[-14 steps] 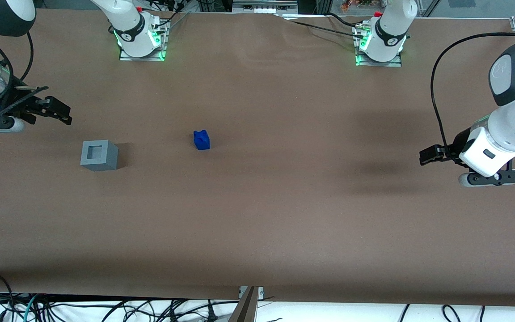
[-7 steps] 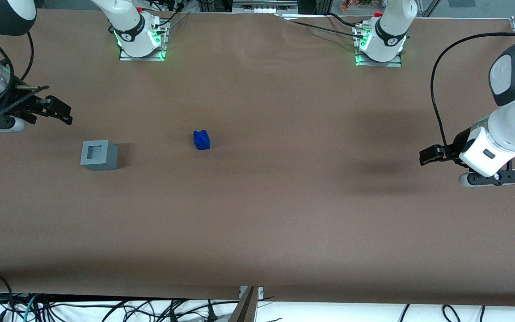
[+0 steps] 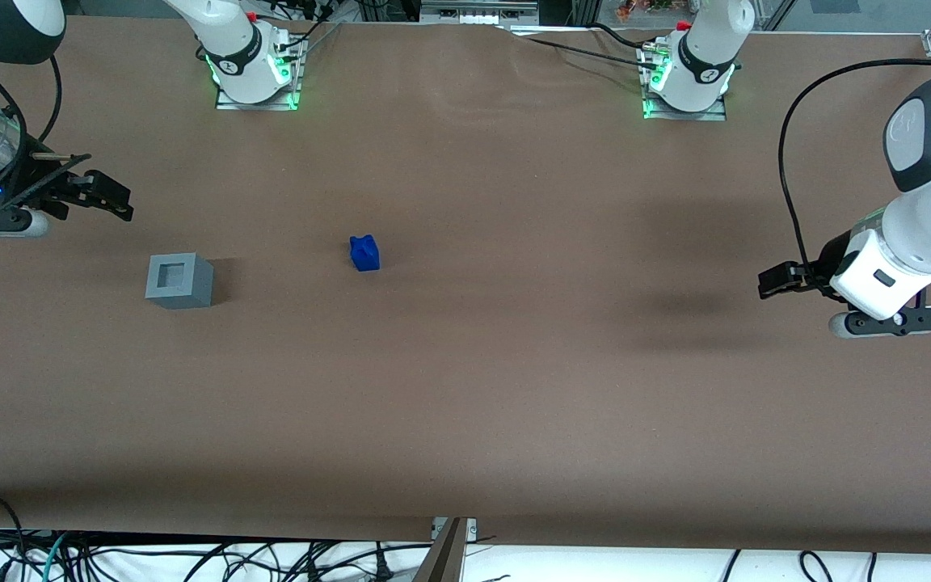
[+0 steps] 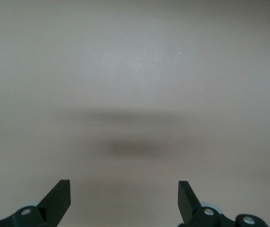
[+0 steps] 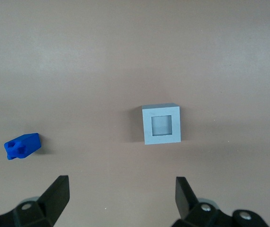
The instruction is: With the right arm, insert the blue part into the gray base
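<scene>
- Front view: saw the part (image 3: pixel 364 253) loose on the table (image 3: pixel 514 364), well apart from the base (image 3: pixel 179 280); the gripper (image 3: pixel 102 198) hung high at the working arm's end, grasping nothing.
- Right wrist view: showed fingers (image 5: pixel 55 195) spread wide, the base recess unfilled. Judged pickup and insertion both left to do.

No readable text, label, brand or number anywhere; round marks on arm bases too small to read.
</scene>
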